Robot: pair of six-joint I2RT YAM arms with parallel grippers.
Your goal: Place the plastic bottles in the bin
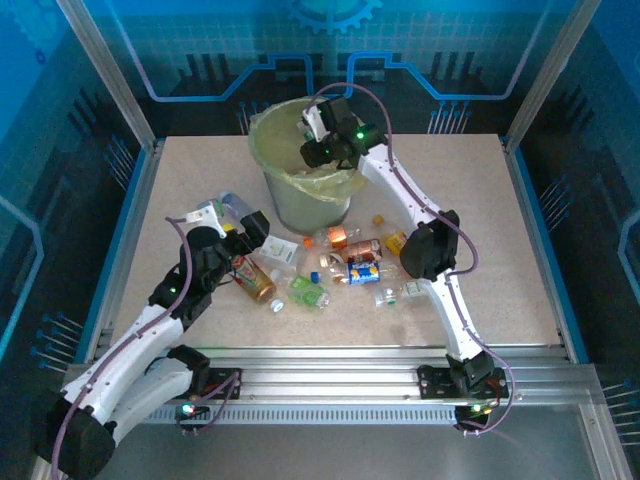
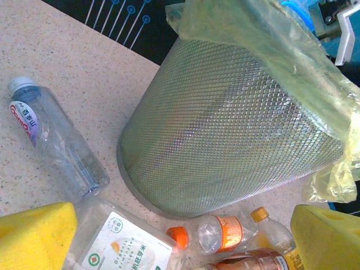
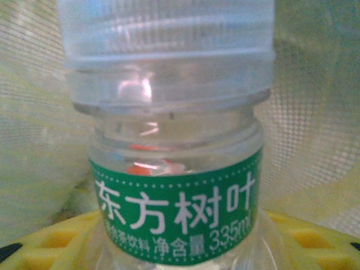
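From above, the right gripper hangs over the bin, its load hard to make out. The right wrist view shows it pinching a green-label bottle over the lining bag. The left gripper is spread wide beside the bin; its wrist view shows yellow pads flanking loose bottles at the bin's foot.

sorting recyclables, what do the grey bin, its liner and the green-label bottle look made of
Round grey bin: probably metal mesh, matte; fine diamond grid shows. Yellow-green liner bag: thin translucent plastic film, crinkled. Clear green-labelled bottle: glossy transparent plastic with highlights; ribbed cloudy plastic cap.
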